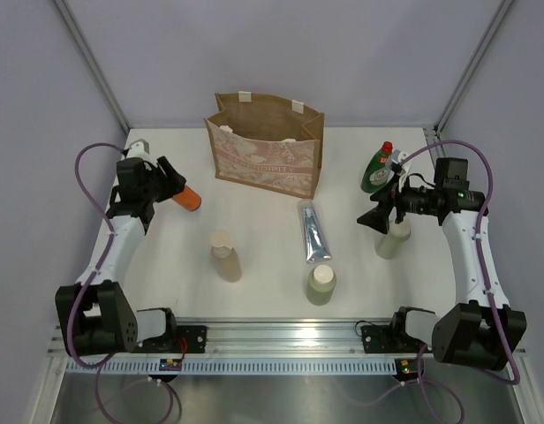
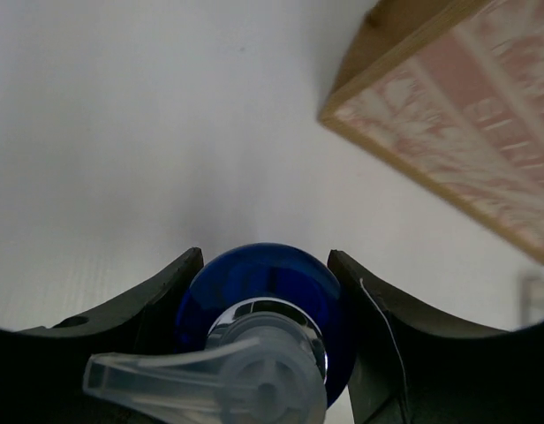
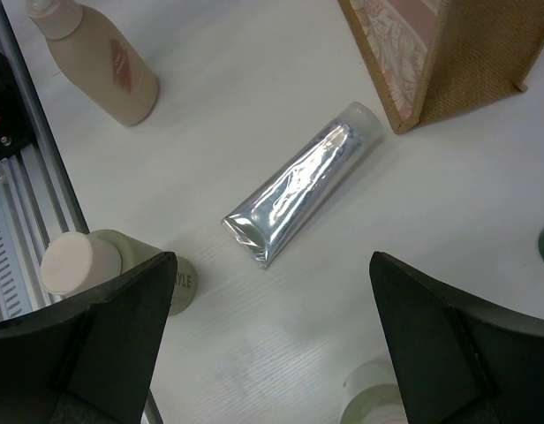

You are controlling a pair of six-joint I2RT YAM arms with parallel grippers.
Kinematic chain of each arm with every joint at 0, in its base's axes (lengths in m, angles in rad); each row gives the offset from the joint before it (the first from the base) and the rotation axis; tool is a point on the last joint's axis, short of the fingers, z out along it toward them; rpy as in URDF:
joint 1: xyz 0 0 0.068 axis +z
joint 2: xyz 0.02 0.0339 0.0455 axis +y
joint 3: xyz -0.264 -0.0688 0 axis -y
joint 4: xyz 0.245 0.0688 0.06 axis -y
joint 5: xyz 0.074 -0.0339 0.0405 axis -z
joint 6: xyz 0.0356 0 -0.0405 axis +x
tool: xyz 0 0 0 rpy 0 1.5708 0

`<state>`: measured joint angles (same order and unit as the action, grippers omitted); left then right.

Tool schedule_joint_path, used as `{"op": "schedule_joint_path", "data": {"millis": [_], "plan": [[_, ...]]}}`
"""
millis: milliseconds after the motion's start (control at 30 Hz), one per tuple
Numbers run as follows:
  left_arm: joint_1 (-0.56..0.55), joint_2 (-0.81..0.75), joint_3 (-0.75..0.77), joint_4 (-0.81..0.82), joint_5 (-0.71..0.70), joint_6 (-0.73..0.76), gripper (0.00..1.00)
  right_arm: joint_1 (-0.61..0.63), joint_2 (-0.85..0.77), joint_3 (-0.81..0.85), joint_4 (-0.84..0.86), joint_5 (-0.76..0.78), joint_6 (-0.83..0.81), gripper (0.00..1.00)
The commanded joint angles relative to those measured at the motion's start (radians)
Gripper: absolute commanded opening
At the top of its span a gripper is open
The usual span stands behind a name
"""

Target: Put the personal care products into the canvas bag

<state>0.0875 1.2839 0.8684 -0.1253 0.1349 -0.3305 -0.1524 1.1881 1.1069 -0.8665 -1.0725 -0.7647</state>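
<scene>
Left tool (image 1: 173,183) is clamped on the pump end of the small orange bottle (image 1: 189,198) (blue collar wedged between the fingers (image 2: 157,305) in the wrist view). It looks lifted off the surface (image 1: 254,231) at the frame's left. I'd raise it past the rim of the canvas bag (image 1: 265,166), upper middle, and release only over the open mouth. The left arm reaches up the left edge, wrist turned bagward. Right tool (image 1: 379,218) hangs at the right with its fingers apart, to the right of the silver-blue tube (image 3: 294,194).
</scene>
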Motion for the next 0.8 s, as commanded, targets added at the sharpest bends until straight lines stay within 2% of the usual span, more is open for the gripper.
{"op": "schedule_joint_path", "data": {"millis": [0,133,233,267,333,367,533,600,767], "plan": [[0.001,-0.138,0.112,0.068,0.133,-0.254,0.0,0.007,0.01,0.045,-0.02,-0.035,-0.005,1.0],[-0.014,-0.166,0.168,0.116,0.221,-0.431,0.0,0.007,0.016,0.056,-0.025,-0.041,0.014,1.0],[-0.098,-0.133,0.22,0.173,0.235,-0.534,0.0,0.007,0.021,0.073,-0.017,-0.038,0.047,1.0],[-0.167,-0.103,0.268,0.183,0.224,-0.573,0.0,0.007,0.024,0.074,-0.012,-0.038,0.057,1.0],[-0.221,-0.06,0.326,0.237,0.19,-0.611,0.0,0.007,0.025,0.083,-0.005,-0.043,0.082,0.99],[-0.264,-0.005,0.402,0.26,0.18,-0.637,0.0,0.007,0.027,0.087,0.0,-0.044,0.091,0.99],[-0.342,0.202,0.677,0.26,0.071,-0.665,0.0,0.007,0.027,0.094,-0.003,-0.046,0.111,0.99],[-0.379,0.309,0.812,0.208,-0.012,-0.63,0.0,0.005,0.024,0.093,-0.002,-0.041,0.119,1.0],[-0.423,0.535,1.047,0.055,-0.086,-0.542,0.0,0.005,0.013,0.097,0.032,-0.001,0.185,0.99]]}}
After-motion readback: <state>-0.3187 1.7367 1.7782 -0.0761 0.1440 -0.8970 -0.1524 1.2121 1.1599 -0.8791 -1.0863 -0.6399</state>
